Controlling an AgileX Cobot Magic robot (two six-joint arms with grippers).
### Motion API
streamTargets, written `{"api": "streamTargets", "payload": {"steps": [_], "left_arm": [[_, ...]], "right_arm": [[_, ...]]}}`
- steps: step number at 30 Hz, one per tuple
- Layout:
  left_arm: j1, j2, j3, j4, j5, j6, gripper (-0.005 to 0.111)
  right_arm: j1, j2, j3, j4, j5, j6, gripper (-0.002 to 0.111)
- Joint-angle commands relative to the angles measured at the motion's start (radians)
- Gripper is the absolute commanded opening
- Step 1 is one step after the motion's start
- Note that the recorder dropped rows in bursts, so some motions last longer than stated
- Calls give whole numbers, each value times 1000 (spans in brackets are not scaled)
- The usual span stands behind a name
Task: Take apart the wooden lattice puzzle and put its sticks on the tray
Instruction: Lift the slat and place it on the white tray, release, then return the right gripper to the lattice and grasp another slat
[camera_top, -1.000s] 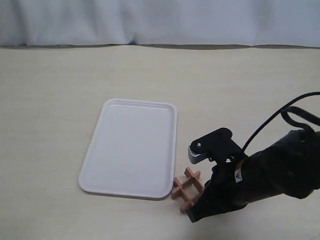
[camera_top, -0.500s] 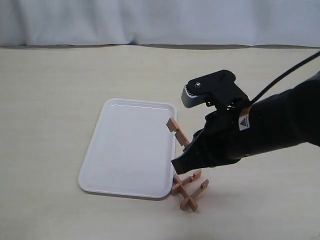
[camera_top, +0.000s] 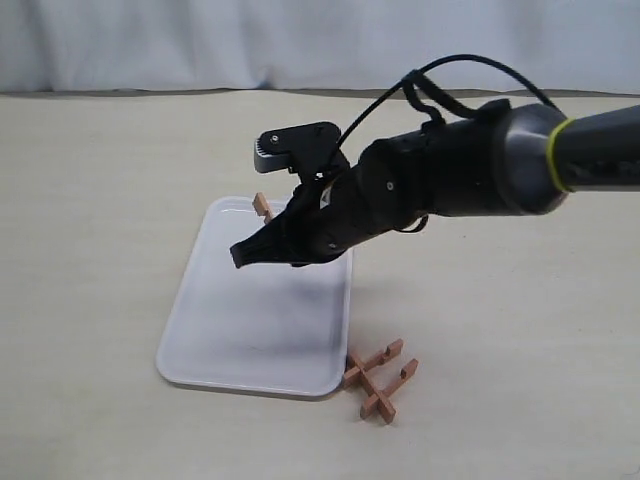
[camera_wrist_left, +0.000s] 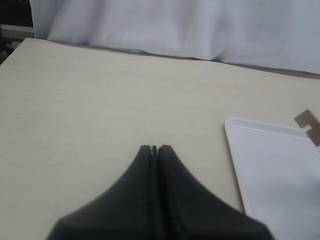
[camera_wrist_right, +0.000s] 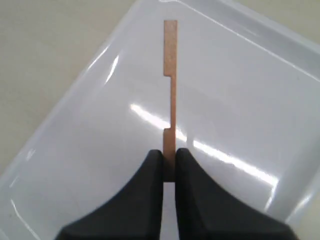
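Note:
My right gripper (camera_top: 250, 254) (camera_wrist_right: 169, 155) hangs above the white tray (camera_top: 200, 330) (camera_wrist_right: 240, 90), shut on one end of a reddish-brown notched stick (camera_wrist_right: 170, 90). The stick's free end (camera_top: 262, 206) pokes out past the arm over the tray's far edge. What is left of the wooden lattice puzzle (camera_top: 381, 376), three sticks still interlocked, lies on the table just off the tray's near right corner. In the left wrist view my left gripper (camera_wrist_left: 154, 148) is shut with nothing in it, over bare table beside the tray (camera_wrist_left: 270, 165); it is out of the exterior view.
A light wooden tabletop (camera_top: 500, 330) stretches all around the tray. A white cloth backdrop (camera_top: 300, 40) closes off the far edge. The right arm's black cable (camera_top: 450, 75) loops above its forearm.
My right gripper pulled one stick out of the lattice, lifted it and carried it left over the tray. The rest of the lattice stayed by the tray corner.

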Motion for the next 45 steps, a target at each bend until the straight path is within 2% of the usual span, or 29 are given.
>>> {"api": "streamTargets", "payload": {"steps": [1, 6, 9, 13, 17, 19, 22, 25, 33, 45], "left_arm": [[1, -1, 2, -6, -10, -2, 0], [1, -1, 2, -6, -10, -2, 0], [1, -1, 2, -6, -10, -2, 0], [1, -1, 2, -6, -10, -2, 0], [1, -1, 2, -6, -10, -2, 0], [1, -1, 2, -6, -10, -2, 0], [1, -1, 2, -6, -10, -2, 0], [1, -1, 2, -6, -10, -2, 0], [1, -1, 2, -6, -10, -2, 0], [1, -1, 2, -6, -10, -2, 0]], "right_arm": [[0, 71, -46, 29, -48, -6, 8], [0, 80, -46, 29, -53, -6, 38], [0, 28, -46, 29, -21, -59, 50], [-2, -95, -46, 7, 93, -127, 50], [-2, -222, -46, -137, 321, -129, 48], [-2, -272, -46, -201, 456, -117, 45], [-2, -334, 4, -284, 560, -72, 37], [-2, -409, 101, -306, 543, -57, 31], [-2, -489, 371, -227, 531, -51, 32], [0, -487, 540, -25, 347, -85, 32]]}}
